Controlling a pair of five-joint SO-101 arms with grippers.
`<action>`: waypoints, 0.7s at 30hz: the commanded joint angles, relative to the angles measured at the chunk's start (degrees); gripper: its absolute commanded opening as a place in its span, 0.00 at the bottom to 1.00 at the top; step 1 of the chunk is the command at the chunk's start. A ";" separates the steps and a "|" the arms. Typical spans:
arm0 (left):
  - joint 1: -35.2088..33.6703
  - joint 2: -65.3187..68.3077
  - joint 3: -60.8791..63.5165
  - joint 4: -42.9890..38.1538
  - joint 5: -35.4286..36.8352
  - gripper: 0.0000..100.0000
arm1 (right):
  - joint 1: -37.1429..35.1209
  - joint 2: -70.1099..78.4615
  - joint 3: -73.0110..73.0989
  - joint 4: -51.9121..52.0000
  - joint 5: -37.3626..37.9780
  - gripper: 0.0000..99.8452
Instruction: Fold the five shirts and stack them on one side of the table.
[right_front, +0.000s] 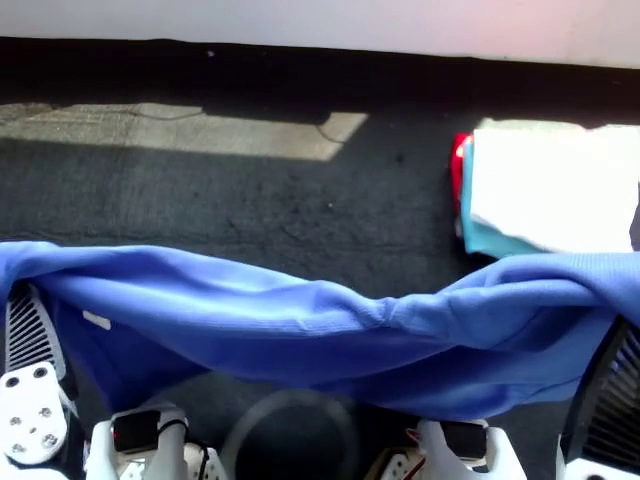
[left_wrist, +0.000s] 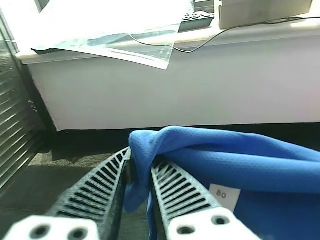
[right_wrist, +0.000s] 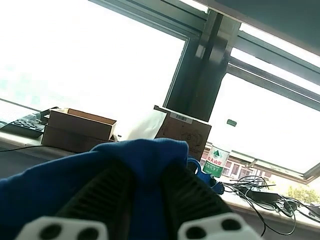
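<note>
A blue shirt (right_front: 320, 330) hangs stretched across the near side of the dark table (right_front: 250, 200), held up at both ends. My left gripper (left_wrist: 140, 165) is shut on the blue shirt (left_wrist: 210, 155) at its left end, with cloth bunched between the ribbed fingers (left_wrist: 175, 190). My right gripper (right_wrist: 150, 180) is shut on the blue shirt (right_wrist: 75, 180) at its right end, raised and tilted upward. A stack of folded shirts (right_front: 545, 190) lies at the far right of the table, white on top, with teal and red edges under it.
Both arm bases (right_front: 140, 435) stand at the near edge under the hanging cloth. A white wall (right_front: 320, 25) runs behind the table. In the right wrist view, boxes (right_wrist: 80, 130) and a bottle (right_wrist: 216, 161) stand on a sill by the windows.
</note>
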 joint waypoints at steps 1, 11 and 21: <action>-3.38 -0.66 -0.31 0.26 0.18 0.01 | -0.04 0.04 -0.48 0.22 0.62 0.01; -9.19 2.24 21.67 -1.58 -2.29 0.01 | -1.71 5.93 8.84 -0.31 0.09 0.01; -8.92 15.69 34.42 -16.18 -3.16 0.01 | -11.82 20.97 26.59 -4.97 0.09 0.01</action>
